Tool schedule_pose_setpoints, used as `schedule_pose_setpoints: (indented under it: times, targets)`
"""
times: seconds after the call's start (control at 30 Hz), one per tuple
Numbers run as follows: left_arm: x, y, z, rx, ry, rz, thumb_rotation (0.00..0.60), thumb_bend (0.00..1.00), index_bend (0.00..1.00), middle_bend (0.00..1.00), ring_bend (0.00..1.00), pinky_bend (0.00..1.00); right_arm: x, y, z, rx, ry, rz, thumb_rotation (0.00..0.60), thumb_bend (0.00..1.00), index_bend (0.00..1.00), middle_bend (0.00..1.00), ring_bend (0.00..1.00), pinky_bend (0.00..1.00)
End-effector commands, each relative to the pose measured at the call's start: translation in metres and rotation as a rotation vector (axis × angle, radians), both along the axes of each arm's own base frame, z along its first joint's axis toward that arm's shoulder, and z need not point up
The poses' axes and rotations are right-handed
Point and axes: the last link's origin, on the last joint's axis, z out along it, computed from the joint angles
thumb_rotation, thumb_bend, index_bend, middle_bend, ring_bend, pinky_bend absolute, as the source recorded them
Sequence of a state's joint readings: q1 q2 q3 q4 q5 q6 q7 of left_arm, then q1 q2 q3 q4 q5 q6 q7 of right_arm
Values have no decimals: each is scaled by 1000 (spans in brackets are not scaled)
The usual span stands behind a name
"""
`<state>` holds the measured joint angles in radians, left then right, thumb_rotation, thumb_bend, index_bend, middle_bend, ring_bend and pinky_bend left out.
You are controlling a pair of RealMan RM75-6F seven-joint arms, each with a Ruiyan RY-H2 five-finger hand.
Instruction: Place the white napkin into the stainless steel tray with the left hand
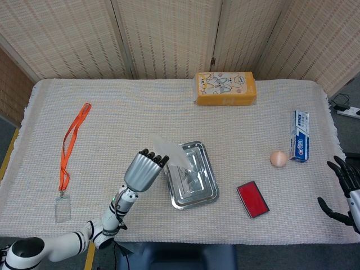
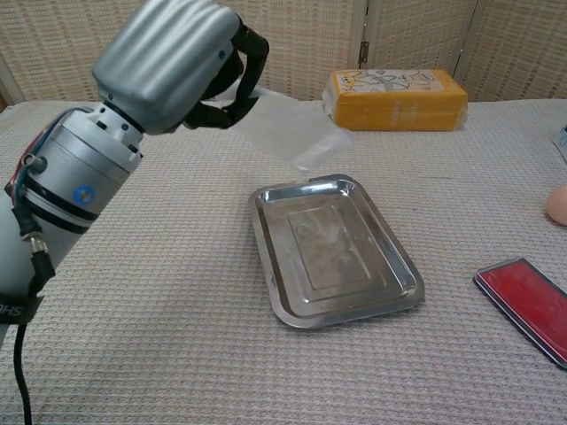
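Note:
My left hand [image 1: 145,170] [image 2: 175,58] holds the white napkin [image 2: 291,126] by one edge, in the air above the left rim of the stainless steel tray [image 2: 335,248]. In the head view the napkin [image 1: 171,154] hangs over the tray's [image 1: 194,198] upper left part. The sheet does not touch the tray. The tray has nothing in it. My right hand [image 1: 344,190] is held in the air at the far right edge of the table, fingers spread, holding nothing.
An orange tissue pack [image 1: 225,88] lies at the back. A red flat case [image 1: 252,199], an egg [image 1: 278,158] and a toothpaste box [image 1: 300,135] sit to the right of the tray. An orange lanyard with a badge [image 1: 70,149] lies on the left.

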<state>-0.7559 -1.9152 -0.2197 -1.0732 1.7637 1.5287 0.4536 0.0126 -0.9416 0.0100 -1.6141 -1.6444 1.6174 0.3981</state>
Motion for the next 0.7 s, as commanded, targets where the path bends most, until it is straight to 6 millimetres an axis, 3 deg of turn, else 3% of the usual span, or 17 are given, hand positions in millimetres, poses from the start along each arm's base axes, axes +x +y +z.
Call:
schedule_pose_setpoints:
  times: [0.03, 0.37, 0.7]
  targets:
    - [-14, -21, -19, -56, 37, 13, 600, 591, 678, 1000, 1000, 1000, 0, 1, 1, -3, -3, 4, 600, 403, 0, 0, 0, 0]
    - [-52, -81, -72, -228, 195, 40, 600, 591, 666, 1000, 1000, 1000, 3, 7, 3, -3, -17, 25, 600, 403, 0, 0, 0, 0]
    - [-36, -86, -93, -253, 191, 34, 600, 592, 668, 1000, 1000, 1000, 3, 9, 8, -7, -36, 37, 600, 403, 0, 0, 0, 0]
